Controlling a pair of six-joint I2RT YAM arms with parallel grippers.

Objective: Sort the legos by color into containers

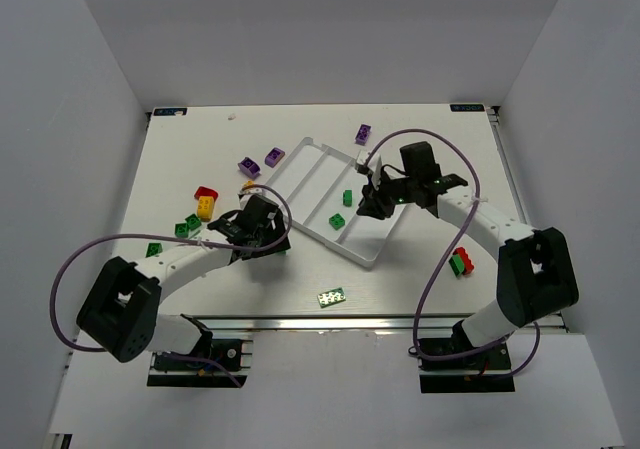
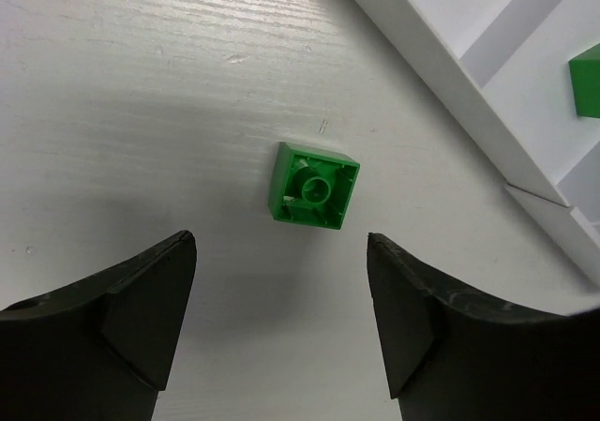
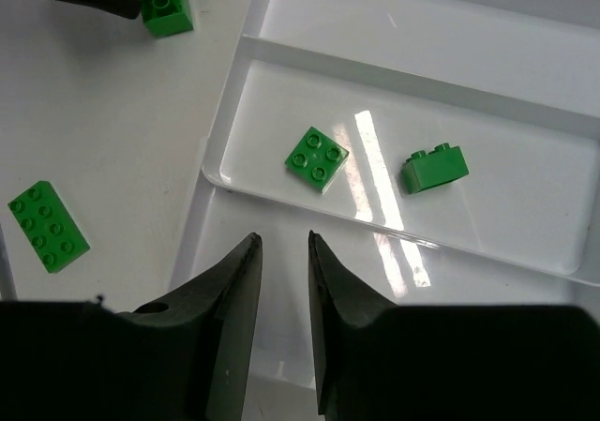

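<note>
The white tray (image 1: 318, 174) lies slanted at mid-table, its containers running side by side. Two green legos (image 3: 317, 158) (image 3: 435, 170) lie in one container, seen from above as green bricks (image 1: 347, 197) (image 1: 338, 221). My right gripper (image 3: 281, 238) (image 1: 372, 207) hovers over the neighbouring container, its jaws a narrow gap apart with nothing between them. My left gripper (image 2: 279, 236) (image 1: 262, 231) stands open just left of the tray. An upturned green lego (image 2: 314, 185) lies on the table ahead of its fingertips, untouched.
Purple legos (image 1: 249, 166) (image 1: 274, 155) (image 1: 362, 134) lie behind the tray. A red and yellow pair (image 1: 205, 201) and green bricks (image 1: 187, 226) (image 1: 154, 249) sit at the left. A flat green plate (image 1: 331, 297) lies near the front, a red and green pair (image 1: 461, 263) at the right.
</note>
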